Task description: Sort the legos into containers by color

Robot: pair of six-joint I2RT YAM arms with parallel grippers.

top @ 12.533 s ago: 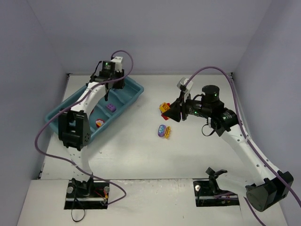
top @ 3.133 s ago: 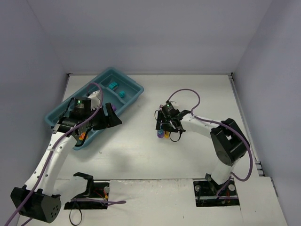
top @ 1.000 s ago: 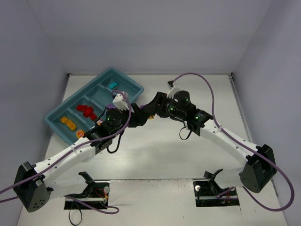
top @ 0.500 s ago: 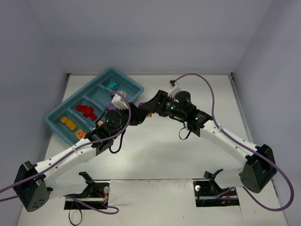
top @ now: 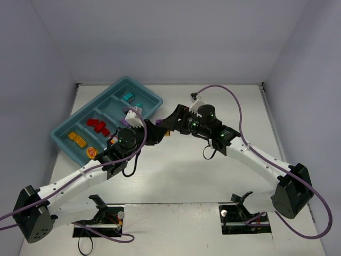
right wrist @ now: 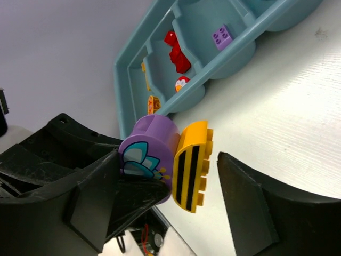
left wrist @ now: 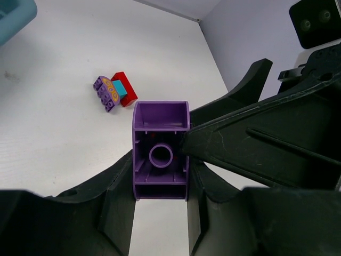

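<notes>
Left end effector pinches the purple brick, a yellow brick stuck to it — right end effector spread around both. Handover, likely — next, split them before binning.

You have a smooth, glossy purple plastic brick between matt black plastic fingers; the teal-blue plastic tray shines faintly, the white tabletop is matt.

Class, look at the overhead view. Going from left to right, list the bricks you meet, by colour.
yellow bricks → red bricks → teal bricks → the held purple brick
</notes>
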